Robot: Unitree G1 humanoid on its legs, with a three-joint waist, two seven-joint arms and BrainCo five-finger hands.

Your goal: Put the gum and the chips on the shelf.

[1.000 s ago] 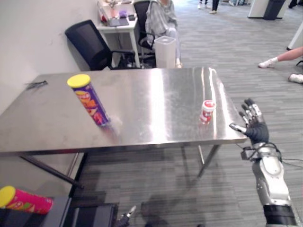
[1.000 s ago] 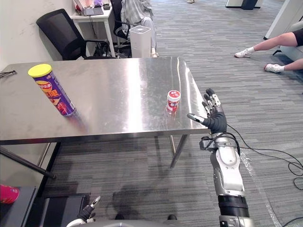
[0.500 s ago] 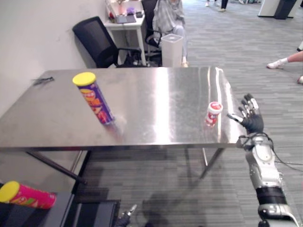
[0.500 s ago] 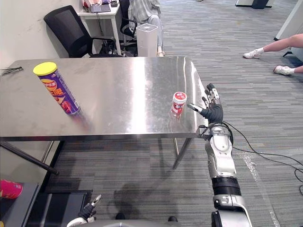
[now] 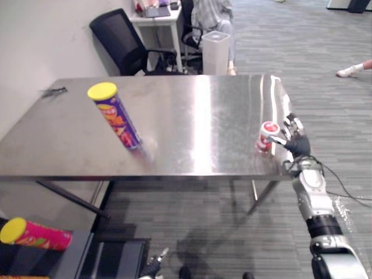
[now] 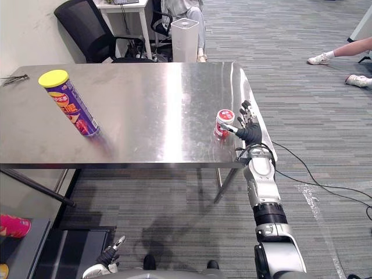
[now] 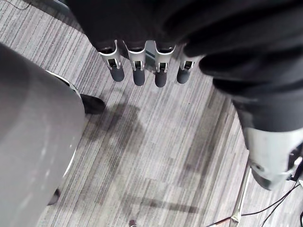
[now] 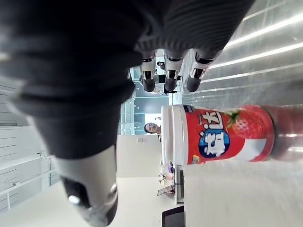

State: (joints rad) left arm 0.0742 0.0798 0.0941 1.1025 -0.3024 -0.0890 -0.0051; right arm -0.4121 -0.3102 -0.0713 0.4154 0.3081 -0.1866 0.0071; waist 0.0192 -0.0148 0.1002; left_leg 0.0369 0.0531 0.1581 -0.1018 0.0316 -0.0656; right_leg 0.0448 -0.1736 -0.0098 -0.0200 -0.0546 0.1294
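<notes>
Gum tub [image 6: 224, 122] stands near the table's [image 6: 157, 104] 3 o'clock edge, the right hand [image 6: 249, 129] spread just beside it. Chips can [image 6: 68, 103] stands at the tub's 9 o'clock; the left hand [image 7: 137, 71] hangs with fingers straight.

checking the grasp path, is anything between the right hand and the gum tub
Nothing visible does. The open right hand sits just beside the gum tub near the right edge of the table. The chips can stands far to the left.
</notes>
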